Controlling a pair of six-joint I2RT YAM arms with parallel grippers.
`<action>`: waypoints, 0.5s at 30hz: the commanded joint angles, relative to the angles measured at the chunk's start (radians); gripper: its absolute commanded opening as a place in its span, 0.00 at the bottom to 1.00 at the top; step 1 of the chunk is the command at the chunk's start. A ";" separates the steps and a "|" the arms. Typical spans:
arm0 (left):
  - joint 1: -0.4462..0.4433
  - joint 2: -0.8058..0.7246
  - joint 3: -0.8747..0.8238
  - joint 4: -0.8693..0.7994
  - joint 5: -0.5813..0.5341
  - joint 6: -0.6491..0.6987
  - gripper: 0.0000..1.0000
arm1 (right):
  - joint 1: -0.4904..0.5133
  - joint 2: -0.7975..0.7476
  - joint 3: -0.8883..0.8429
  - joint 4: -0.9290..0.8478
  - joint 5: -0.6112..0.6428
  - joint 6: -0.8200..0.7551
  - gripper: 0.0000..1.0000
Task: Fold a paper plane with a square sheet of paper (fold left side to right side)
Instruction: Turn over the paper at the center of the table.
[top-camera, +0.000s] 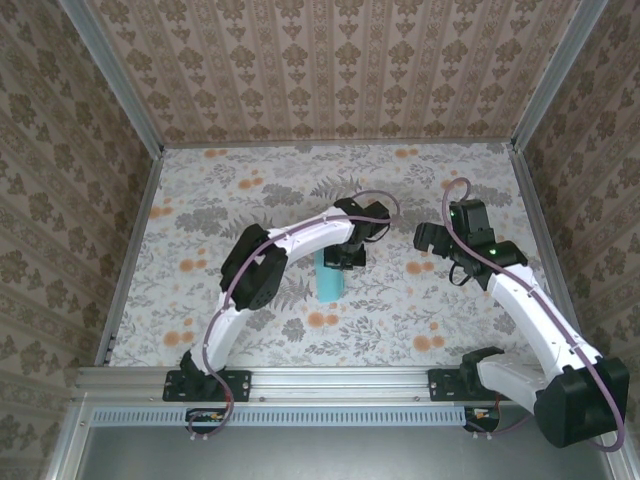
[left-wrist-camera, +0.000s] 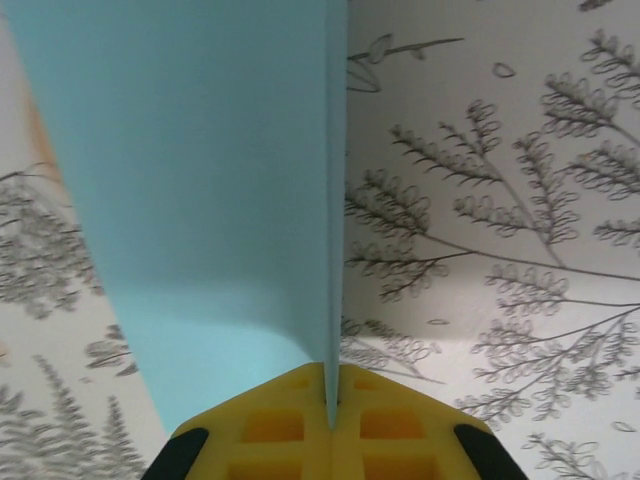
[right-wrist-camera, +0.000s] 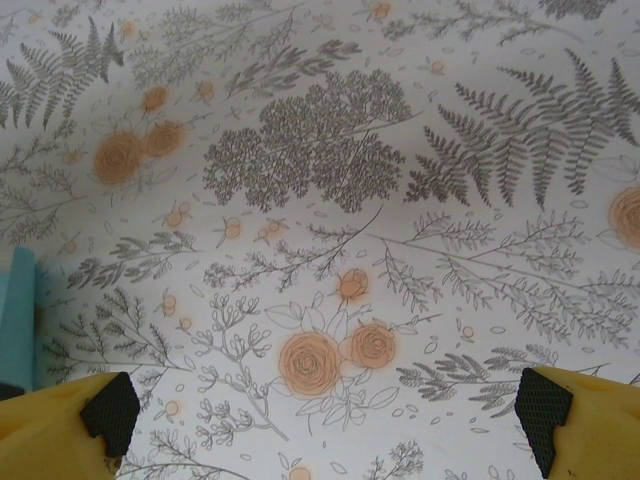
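The left claw (top-camera: 341, 257) reaches out to the middle of the flowered table (top-camera: 450, 320), and the blue paper (top-camera: 330, 282) lies right at it, its far end tucked under the claw and the rest running back toward the arms' bases. From above the paper reads as a slim folded strip, long axis near to far and leaning a little to the right at its near end. That near end looks blunt. The far end is hidden by the claw, so which way the paper points cannot be told. In the left wrist view the left claw (left-wrist-camera: 330, 392) is closed on the paper: the two yellow fingers (left-wrist-camera: 270, 425) meet with one thin edge of the blue paper (left-wrist-camera: 200, 180) pinched upright in the seam between them. From that pinch the edge runs straight away from the fingers, while the broad face spreads to the left and curls down toward the table (the bend shows just above the fingertips). The right claw (top-camera: 428, 238) hangs over bare table to the right of the paper and well apart from it. In its own wrist view the right claw (right-wrist-camera: 327, 415) stands wide open, its black pads (right-wrist-camera: 110, 410) at the two lower corners, with a sliver of the blue paper (right-wrist-camera: 15, 320) at the left border, outside its grasp.
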 joint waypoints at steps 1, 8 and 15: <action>0.018 -0.004 -0.023 0.064 0.111 0.058 0.15 | -0.005 0.011 -0.008 0.004 -0.045 0.015 1.00; 0.044 -0.104 -0.122 0.168 0.200 0.137 0.38 | -0.004 0.037 -0.008 0.007 -0.124 0.025 1.00; 0.088 -0.365 -0.380 0.452 0.327 0.220 0.72 | -0.002 0.105 -0.002 0.088 -0.283 0.038 0.97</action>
